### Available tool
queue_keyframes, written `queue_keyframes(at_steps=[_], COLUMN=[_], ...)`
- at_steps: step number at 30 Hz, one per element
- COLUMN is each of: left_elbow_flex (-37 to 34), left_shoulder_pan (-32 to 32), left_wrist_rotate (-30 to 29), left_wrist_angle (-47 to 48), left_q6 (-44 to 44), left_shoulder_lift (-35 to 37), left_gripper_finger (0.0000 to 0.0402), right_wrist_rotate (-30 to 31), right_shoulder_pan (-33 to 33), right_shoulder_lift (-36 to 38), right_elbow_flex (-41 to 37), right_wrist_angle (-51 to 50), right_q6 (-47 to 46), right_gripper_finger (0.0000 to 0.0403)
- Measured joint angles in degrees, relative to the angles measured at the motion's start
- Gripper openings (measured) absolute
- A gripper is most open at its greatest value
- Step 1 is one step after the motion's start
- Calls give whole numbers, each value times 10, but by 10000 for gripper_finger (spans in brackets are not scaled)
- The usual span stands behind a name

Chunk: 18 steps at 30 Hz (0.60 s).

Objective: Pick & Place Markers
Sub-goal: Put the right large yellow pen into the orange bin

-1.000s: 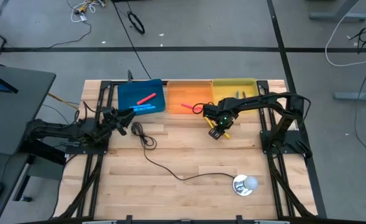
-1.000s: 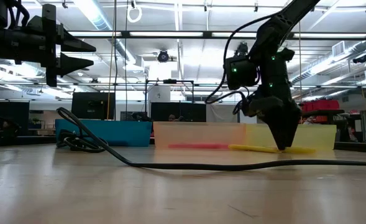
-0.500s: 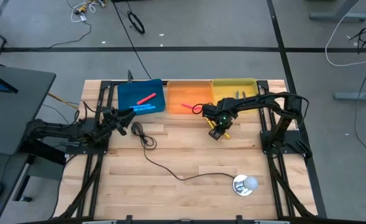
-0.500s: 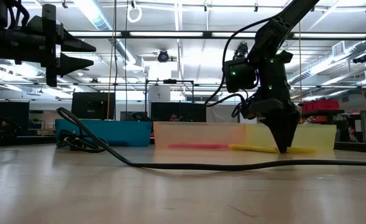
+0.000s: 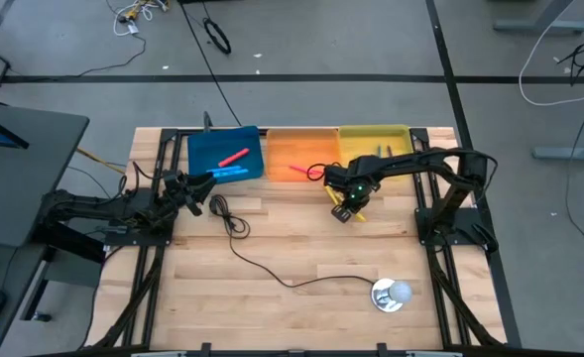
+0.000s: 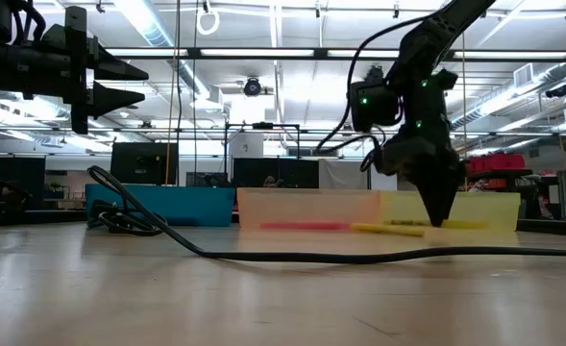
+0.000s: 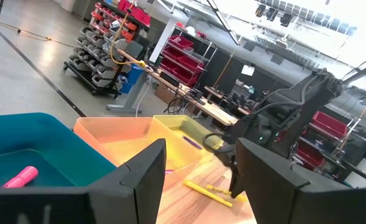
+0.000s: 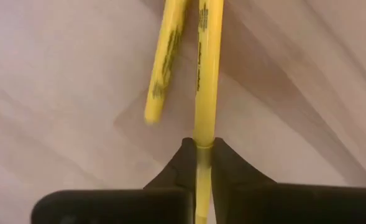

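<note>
The left gripper [image 5: 204,181] hangs above the table just in front of the blue tray [image 5: 204,159], its fingers [image 7: 142,171] part-spread on nothing, exactly as they stood a second ago. Past its fingertips, a pink marker [image 5: 234,157] lies slantwise in the blue tray and a red marker [image 5: 299,171] lies in the orange tray [image 5: 316,146] beside it.

Further right, the right gripper [image 5: 344,210] has changed: a second ago its tips stood parted at the table over the yellow markers; now they are pinched tight on one yellow marker [image 8: 204,68], still low over the wood, as the low view shows [image 6: 437,217]. The held marker lies level, crosswise to the downward-pointing gripper. A second yellow marker [image 8: 164,62] lies on the table just beside it, almost parallel, its near end angled slightly away from the held one. Both sit just in front of the yellow tray [image 5: 396,136], the gripper's closest tray. In the low view one yellow stick lies flat on the table and the other is held between the tips.
</note>
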State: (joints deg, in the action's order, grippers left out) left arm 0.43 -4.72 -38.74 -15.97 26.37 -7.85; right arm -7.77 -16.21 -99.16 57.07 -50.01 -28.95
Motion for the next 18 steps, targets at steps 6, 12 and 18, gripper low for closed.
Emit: queue_keyframes(at_steps=[6,12,18], left_elbow_flex=[0,0,0], left_shoulder_pan=[0,0,0], left_wrist_rotate=[0,0,0], left_wrist_angle=[0,0,0], left_q6=[0,0,0], left_shoulder_lift=[0,0,0], left_gripper_finger=[200,200,200], right_wrist_rotate=[3,5,6], right_shoulder_pan=[0,0,0], right_shoulder_lift=[42,75,92], right_elbow_flex=[1,1,30], right_wrist_angle=[-47,-109,-175], right_q6=[-2,10,35], right_gripper_finger=[14,14,14])
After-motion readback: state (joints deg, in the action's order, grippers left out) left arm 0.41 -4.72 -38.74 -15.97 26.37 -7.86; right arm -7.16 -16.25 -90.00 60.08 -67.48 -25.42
